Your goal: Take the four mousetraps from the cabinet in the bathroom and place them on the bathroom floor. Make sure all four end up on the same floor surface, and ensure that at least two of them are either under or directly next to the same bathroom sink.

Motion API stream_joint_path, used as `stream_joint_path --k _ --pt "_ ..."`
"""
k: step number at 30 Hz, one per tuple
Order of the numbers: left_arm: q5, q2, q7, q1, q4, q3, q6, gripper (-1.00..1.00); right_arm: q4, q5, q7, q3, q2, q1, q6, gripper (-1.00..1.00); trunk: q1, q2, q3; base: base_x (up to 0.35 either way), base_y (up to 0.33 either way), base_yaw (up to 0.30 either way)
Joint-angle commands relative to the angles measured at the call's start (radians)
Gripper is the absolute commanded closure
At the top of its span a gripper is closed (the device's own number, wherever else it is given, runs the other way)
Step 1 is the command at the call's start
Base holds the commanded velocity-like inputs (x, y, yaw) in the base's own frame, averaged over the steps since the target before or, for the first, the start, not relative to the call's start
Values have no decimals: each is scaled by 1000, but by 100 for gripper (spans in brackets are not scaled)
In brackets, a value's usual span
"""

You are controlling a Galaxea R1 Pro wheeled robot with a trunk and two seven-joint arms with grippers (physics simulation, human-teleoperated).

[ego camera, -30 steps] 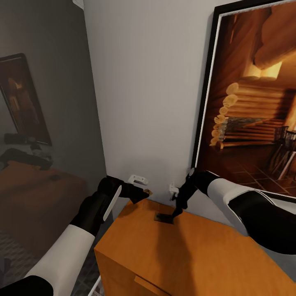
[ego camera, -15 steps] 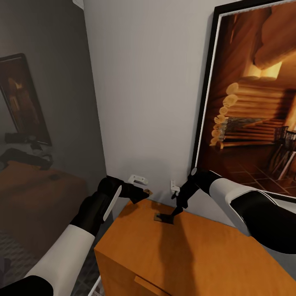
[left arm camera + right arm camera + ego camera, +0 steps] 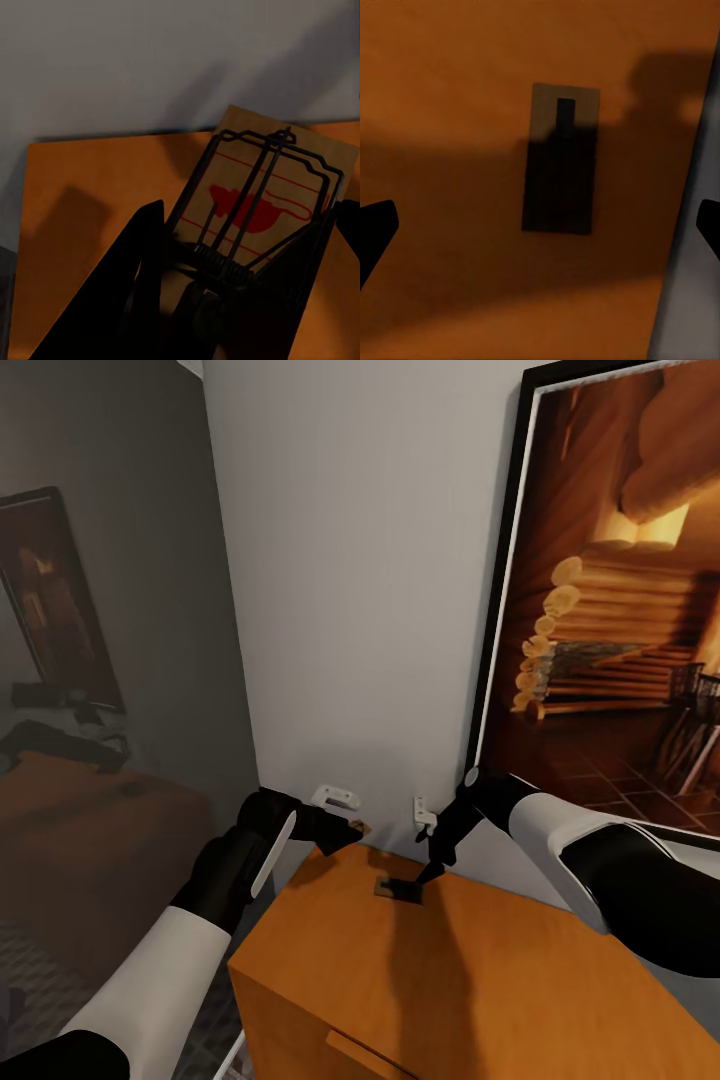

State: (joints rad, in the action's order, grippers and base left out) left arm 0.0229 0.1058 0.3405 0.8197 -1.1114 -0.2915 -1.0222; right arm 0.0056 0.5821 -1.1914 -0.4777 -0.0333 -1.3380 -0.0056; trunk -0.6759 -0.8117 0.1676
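Two claws are at work over one low orange-brown wooden cabinet (image 3: 470,970). The left claw (image 3: 232,300) is clamped on a flat tan wooden mousetrap with dark wire frame and a red mouse print (image 3: 259,199); in its wrist view the board sits between the black fingers (image 3: 139,277) and juts out over the back edge of the cabinet's flat worktop, near the pale grey wall (image 3: 360,590). In the head view this same claw (image 3: 335,832) hangs just off the cabinet's left rear corner.

The right claw (image 3: 432,872) points down at a second mousetrap, a small dark-shadowed rectangular board (image 3: 400,888) lying flat on the worktop near the wall. From its wrist camera that board (image 3: 560,157) lies between the two fingertips (image 3: 375,232), which stand wide apart and clear of it.

My reading: the step in hand is the pick of a second trap, with one already held. The next move calls for lowering the right claw squarely over the board and closing on its edges, which will be fiddly given how thin it lies.

Heavy shadow hides the wire parts of the lying trap. Neither the remaining traps nor a sink can be made out, and the patterned floor tiles (image 3: 30,970) are dim at the lower left. A large framed log-cabin picture (image 3: 620,640) is cut off at the right edge.
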Motion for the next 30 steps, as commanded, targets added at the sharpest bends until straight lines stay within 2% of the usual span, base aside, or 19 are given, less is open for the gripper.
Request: stream_joint_path --k 1,18,30 --pt "3 0 3 1 -1 0 -4 100 1 7 -2 5 0 -1 0 -100 0 -1 2 0 0 0" --pt "3 0 3 1 -1 0 -5 100 1 7 -1 6 -2 -1 -1 -100 0 -1 2 2 0 0" --pt "3 0 4 1 1 0 -6 100 1 7 -2 7 -2 -1 -1 -100 0 -1 2 66 0 0"
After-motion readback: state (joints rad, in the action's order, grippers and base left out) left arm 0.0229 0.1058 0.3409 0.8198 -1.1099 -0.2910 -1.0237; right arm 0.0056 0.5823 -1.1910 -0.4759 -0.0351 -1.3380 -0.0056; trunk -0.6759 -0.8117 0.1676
